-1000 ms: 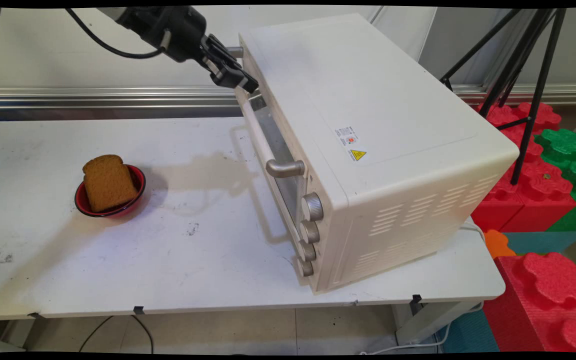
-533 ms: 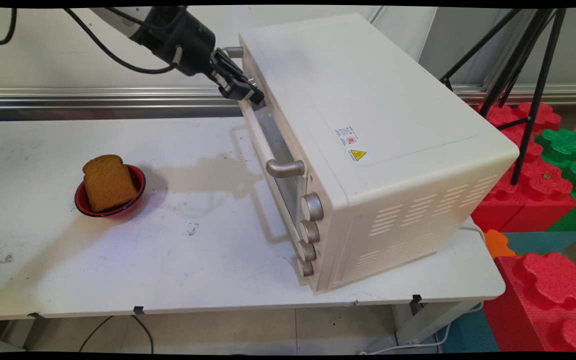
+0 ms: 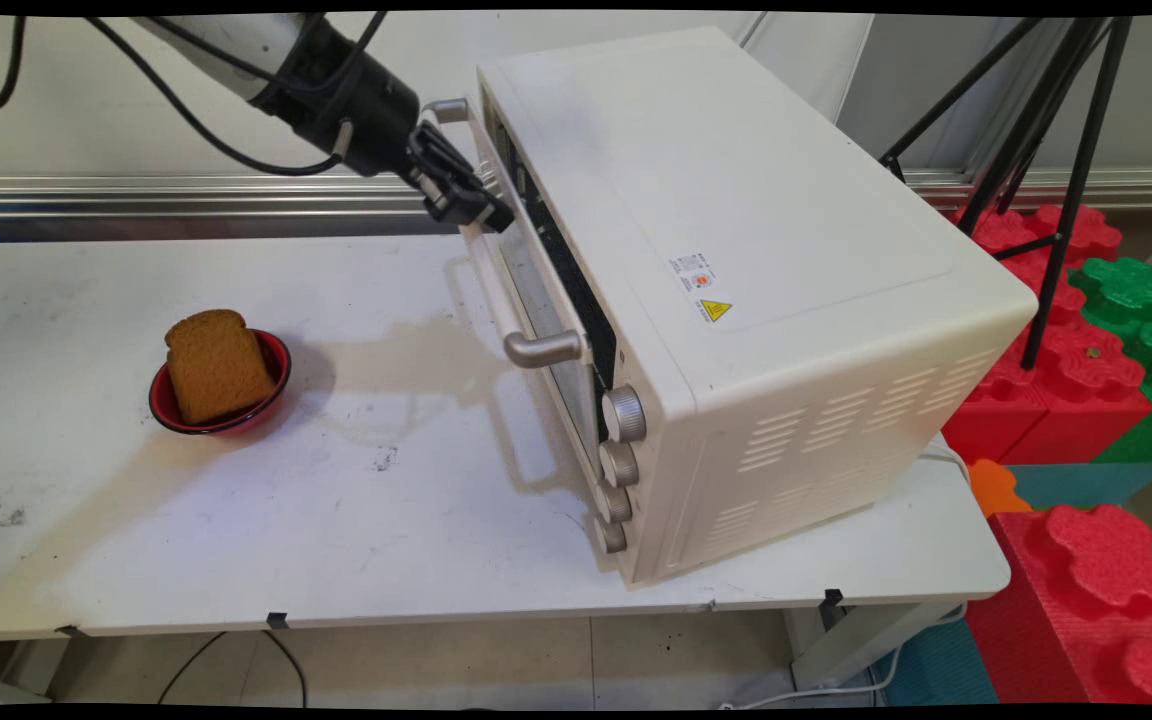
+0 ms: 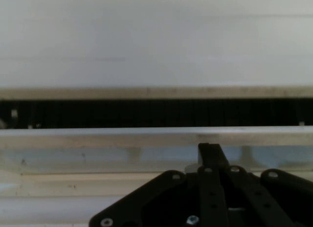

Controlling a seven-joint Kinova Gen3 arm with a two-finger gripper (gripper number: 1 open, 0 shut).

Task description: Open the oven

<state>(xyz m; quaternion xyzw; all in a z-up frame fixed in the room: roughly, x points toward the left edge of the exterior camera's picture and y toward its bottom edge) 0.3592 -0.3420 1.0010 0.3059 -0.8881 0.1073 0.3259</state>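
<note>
Because your gripper (image 3: 481,212) sits near the middle of the oven door's handle bar (image 3: 484,250), the door (image 3: 536,300) of the toaster oven (image 3: 736,270) leans out at its top, with a dark gap behind it. The fingers are shut and do not clamp the bar. Well apart on the worktop (image 3: 336,520), a bread slice (image 3: 219,365) rests in a red bowl (image 3: 271,400).

One toaster oven (image 3: 756,260) with four knobs (image 3: 624,413), one red bowl (image 3: 271,395), one bread slice (image 3: 218,365).
</note>
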